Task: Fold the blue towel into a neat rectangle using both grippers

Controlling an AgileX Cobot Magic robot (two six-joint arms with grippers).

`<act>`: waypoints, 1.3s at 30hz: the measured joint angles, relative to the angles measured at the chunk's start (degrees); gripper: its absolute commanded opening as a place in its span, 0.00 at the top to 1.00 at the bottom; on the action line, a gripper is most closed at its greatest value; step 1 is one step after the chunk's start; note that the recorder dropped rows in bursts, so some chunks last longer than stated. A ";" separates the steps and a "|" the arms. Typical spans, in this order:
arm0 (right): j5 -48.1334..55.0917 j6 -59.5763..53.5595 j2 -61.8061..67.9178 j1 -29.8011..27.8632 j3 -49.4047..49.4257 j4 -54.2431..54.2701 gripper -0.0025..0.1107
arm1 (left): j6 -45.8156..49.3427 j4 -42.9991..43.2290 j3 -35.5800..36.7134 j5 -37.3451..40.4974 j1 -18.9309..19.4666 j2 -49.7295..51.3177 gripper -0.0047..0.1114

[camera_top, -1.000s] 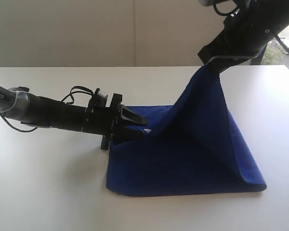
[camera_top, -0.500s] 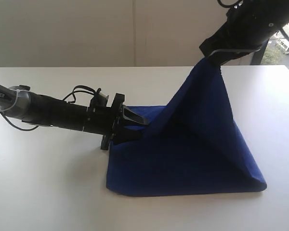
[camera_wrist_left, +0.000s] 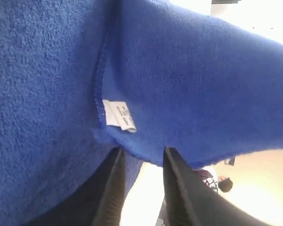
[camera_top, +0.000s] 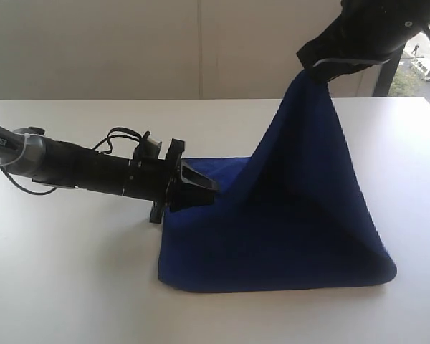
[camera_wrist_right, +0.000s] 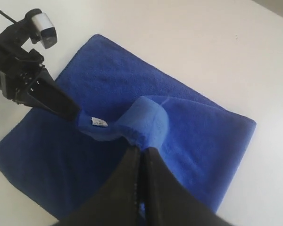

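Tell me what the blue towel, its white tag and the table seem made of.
Towel: soft, fuzzy cloth, likely microfibre or terry; the nap shows up close and it drapes limply.
Tag: thin woven or printed fabric, probably; it bends slightly and carries tiny print.
Table: smooth white top, maybe laminate; no grain shows.

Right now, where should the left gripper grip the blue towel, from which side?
Grip the blue towel's hemmed corner beside the white label, coming in low from the left gripper's side. The right gripper's lift holds that edge off the table, between the left gripper's fingers.
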 measured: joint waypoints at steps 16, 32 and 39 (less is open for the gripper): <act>-2.20 1.07 0.00 0.00 0.00 0.15 0.98 | 36.48 10.71 -6.22 0.44 4.17 -5.95 0.64; -4.01 3.50 0.00 0.00 0.00 0.29 0.98 | 71.81 19.90 -6.22 0.13 -4.58 -6.39 0.47; -4.01 3.62 0.00 0.00 0.00 0.29 0.98 | 71.81 20.02 -6.22 -7.59 -8.52 -4.96 0.47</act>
